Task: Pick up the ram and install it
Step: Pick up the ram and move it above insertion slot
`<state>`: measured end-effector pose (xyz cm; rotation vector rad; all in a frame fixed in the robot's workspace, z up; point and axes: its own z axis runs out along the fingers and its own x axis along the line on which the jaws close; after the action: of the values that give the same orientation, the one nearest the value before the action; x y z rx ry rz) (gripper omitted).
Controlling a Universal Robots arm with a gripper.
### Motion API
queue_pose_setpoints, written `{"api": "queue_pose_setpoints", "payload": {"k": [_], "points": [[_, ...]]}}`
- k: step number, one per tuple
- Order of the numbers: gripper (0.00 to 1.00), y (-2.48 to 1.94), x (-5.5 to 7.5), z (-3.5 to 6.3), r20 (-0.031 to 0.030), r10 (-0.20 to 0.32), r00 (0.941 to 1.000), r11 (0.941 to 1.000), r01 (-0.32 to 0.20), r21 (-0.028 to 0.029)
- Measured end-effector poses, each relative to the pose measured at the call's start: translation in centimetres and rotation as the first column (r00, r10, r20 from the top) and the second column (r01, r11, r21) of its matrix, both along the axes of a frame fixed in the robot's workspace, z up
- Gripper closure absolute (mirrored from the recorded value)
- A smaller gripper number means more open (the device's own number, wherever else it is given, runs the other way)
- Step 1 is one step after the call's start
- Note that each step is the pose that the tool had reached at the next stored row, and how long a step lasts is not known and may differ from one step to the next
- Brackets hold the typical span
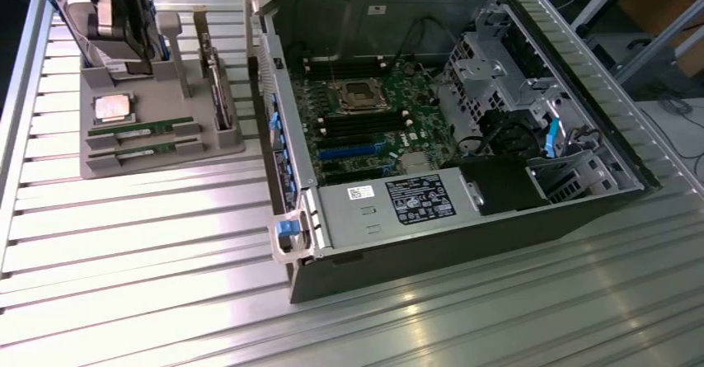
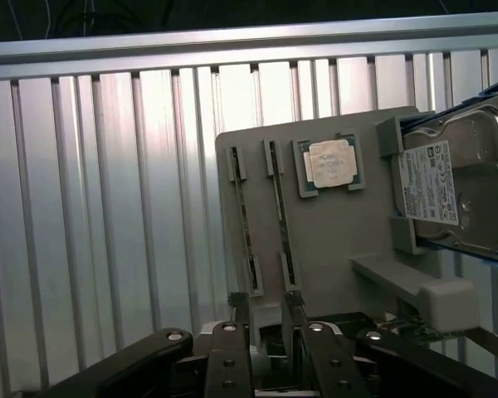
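Two ram sticks, thin green boards with dark chips, stand on edge in slots of a grey holder tray (image 1: 165, 162). One ram stick (image 1: 141, 128) (image 2: 243, 224) lies beside the other (image 1: 145, 145) (image 2: 280, 217). My gripper (image 1: 124, 41) (image 2: 266, 300) hangs above the tray, in line with the ends of the sticks. Its fingers (image 2: 238, 302) are parted and hold nothing. The open computer case (image 1: 440, 128) sits to the exterior view's right of the tray, with black memory slots (image 1: 361, 122) on its motherboard.
The tray also holds a square silver processor (image 1: 114, 107) (image 2: 329, 162), an upright expansion card (image 1: 220, 87) and a hard drive (image 1: 94, 21) (image 2: 456, 191). Inside the case are a power supply (image 1: 391, 206) and drive cages (image 1: 495, 62). Everything rests on a ribbed aluminium table (image 1: 165, 260).
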<state>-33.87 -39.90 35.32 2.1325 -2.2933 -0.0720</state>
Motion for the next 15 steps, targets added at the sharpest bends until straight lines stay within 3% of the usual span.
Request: {"api": "queue_pose_setpoints", "payload": {"k": [15], "points": [[0.70,0.00,-0.4,-1.70,0.0000,0.015,0.9999,0.9999,-0.015,-0.0001]]}}
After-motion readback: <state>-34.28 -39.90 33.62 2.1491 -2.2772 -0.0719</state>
